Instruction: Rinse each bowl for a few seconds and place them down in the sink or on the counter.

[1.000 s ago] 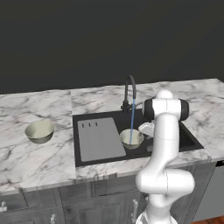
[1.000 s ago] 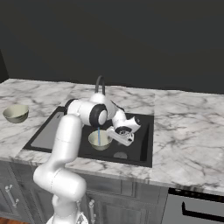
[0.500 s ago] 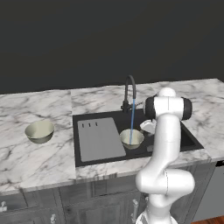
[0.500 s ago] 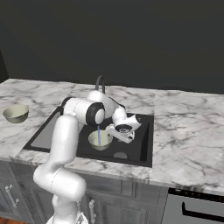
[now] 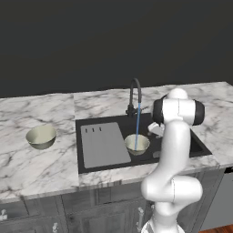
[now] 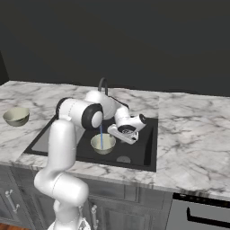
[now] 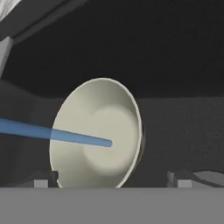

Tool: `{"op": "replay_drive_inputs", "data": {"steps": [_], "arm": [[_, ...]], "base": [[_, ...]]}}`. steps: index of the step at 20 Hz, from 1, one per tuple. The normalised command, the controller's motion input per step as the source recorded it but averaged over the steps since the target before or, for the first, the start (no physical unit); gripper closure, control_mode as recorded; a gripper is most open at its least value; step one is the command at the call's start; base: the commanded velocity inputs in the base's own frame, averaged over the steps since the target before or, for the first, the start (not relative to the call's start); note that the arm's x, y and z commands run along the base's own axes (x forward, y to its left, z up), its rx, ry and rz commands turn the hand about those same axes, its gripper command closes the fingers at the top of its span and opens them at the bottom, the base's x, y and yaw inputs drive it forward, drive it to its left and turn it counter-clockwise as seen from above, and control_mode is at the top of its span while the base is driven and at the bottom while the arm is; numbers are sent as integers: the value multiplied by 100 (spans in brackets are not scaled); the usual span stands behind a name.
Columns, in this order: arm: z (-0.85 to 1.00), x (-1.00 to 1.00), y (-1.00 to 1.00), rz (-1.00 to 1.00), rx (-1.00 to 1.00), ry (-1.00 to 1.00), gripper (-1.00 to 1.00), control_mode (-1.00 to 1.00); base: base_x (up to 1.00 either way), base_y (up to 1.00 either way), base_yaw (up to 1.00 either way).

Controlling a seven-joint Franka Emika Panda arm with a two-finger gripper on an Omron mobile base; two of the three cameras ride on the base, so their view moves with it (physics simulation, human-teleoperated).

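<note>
One beige bowl (image 5: 137, 144) stands upright on the floor of the black sink (image 5: 102, 123), and a blue stream from the dark faucet (image 5: 135, 93) falls into it. From the right base view this bowl (image 6: 103, 143) is just left of my gripper (image 6: 116, 134), which is open and holds nothing. The hand view looks straight into the bowl (image 7: 96, 133), with the stream crossing from the left. My gripper (image 7: 111, 180) has a fingertip low on each side, clear of the rim. The other bowl (image 5: 41, 136) sits on the white marble counter (image 5: 27, 164), left of the sink.
A flat grey drainboard (image 5: 104, 145) fills the sink's left part. The round drain (image 6: 123, 159) lies on the basin floor near the front wall. To the right of the sink the marble counter (image 6: 193, 134) runs wide, above a grey appliance.
My hand has edged up a little beside the bowl in the sink. The bowl, the stream and the other bowl have not moved.
</note>
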Motion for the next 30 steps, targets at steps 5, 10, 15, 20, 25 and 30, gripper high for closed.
{"op": "replay_drive_inputs", "data": {"steps": [5,10,15,20,25,30], "arm": [[48,-20,0,0,0,-3,-100,-100],[48,-18,-1,0,0,-2,-100,-100],[44,-25,-7,0,0,0,-100,-100],[47,-28,-2,1,0,-1,-100,-100],[50,-28,0,1,0,-4,-100,-100],[43,-28,4,0,0,-3,-100,-100]], "base": [[0,0,0],[0,0,0],[0,0,0],[0,0,0],[0,0,0],[0,0,0]]}}
